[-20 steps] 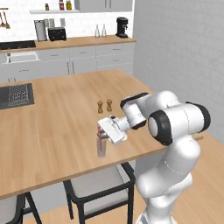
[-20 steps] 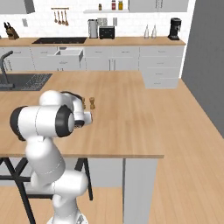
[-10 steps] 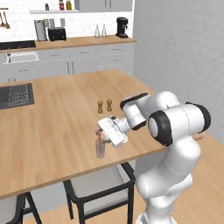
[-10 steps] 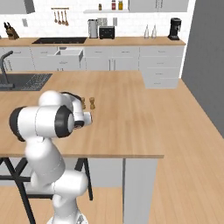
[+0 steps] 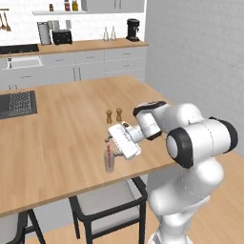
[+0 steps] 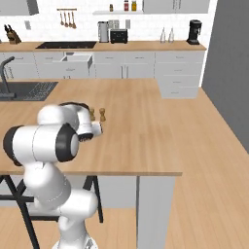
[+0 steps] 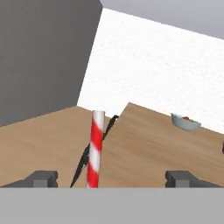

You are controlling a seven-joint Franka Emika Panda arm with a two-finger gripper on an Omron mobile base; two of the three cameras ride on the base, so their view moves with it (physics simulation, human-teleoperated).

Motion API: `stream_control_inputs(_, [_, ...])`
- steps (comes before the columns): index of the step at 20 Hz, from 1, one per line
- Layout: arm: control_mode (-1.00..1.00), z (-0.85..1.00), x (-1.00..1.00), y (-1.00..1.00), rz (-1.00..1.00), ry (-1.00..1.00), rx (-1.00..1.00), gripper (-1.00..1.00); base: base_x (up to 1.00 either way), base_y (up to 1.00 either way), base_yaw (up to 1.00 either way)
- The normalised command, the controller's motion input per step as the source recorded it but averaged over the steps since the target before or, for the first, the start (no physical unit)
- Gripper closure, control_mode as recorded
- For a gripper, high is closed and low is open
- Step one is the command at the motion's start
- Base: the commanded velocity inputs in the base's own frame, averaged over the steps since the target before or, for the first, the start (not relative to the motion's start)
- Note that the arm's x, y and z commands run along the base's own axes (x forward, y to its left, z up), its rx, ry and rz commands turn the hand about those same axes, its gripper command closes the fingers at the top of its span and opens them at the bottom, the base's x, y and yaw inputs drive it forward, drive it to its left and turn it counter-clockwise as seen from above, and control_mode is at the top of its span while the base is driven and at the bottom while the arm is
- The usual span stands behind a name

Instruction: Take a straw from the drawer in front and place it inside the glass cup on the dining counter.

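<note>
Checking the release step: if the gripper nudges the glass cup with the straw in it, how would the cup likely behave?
The glass cup is small and slim, so it probably slides or tips easily. The straw stands well above its rim, likely adding leverage for tipping. It sits near the dining counter edge, so a fall could break it.

Red-and-white striped straw (image 7: 95,148), light-wood dining counter (image 5: 62,124)

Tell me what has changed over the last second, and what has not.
The gripper has let go of the straw: its fingers now stand wide apart, with the straw free between them, standing in the glass cup. The arm has hardly moved. Cup, shakers and dining counter stayed put.
</note>
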Motion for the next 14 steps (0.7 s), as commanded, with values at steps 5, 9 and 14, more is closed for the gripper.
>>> stream_control_inputs(5, [-1.0, 0.56, 0.0, -0.29, -0.07, -0.19, -0.07, -1.0, 0.0, 0.0, 0.0])
stream_control_inputs(9, [-1.0, 0.72, -0.16, -0.23, -0.05, -0.28, -0.23, -1.0, 0.0, 0.0, 0.0])
stream_control_inputs(14, [-1.0, 0.73, -0.42, -0.04, -0.01, -0.38, -0.39, -1.0, 0.0, 0.0, 0.0])
